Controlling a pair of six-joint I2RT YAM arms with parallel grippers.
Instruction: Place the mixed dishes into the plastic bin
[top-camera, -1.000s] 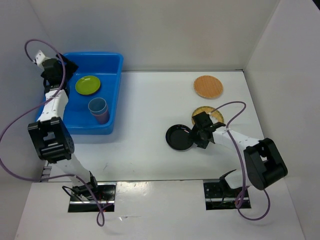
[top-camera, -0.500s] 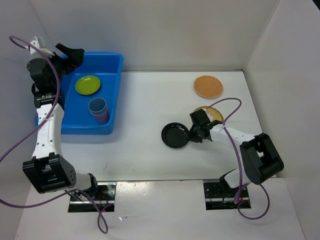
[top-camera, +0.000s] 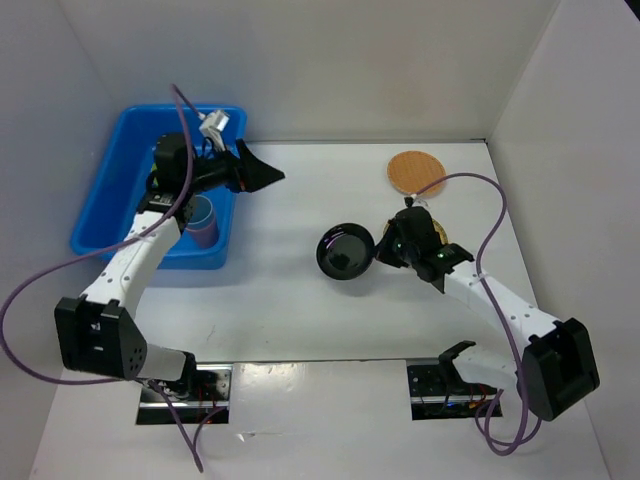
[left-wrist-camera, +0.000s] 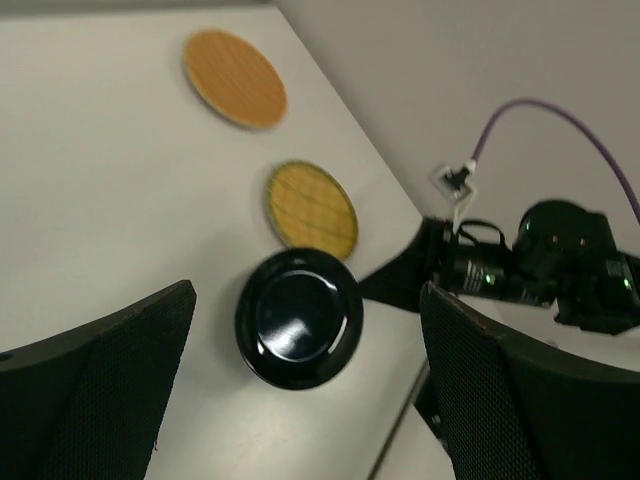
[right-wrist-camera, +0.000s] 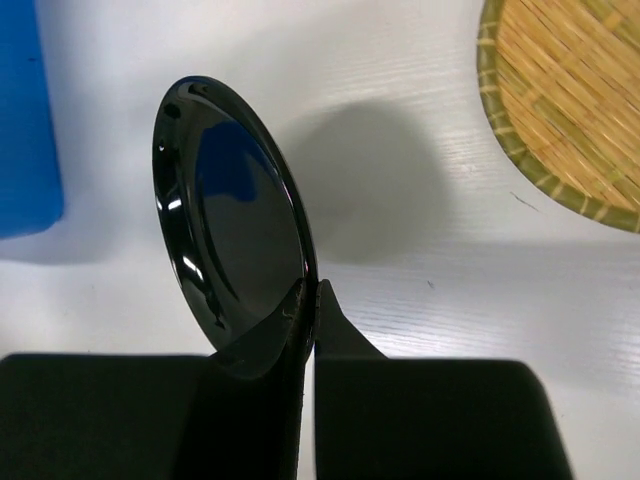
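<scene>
Pinching black plate rim, right gripper clamped; left gripper agape, empty (cup in bin); bamboo discs not yet binned.

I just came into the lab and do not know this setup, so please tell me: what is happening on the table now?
The right end effector is shut on the rim of the black plate and holds it tilted above the table. The left end effector is open and empty, just past the edge of the blue bin. A purplish cup is in the bin. Two bamboo discs lie on the table, not yet put away.
</scene>
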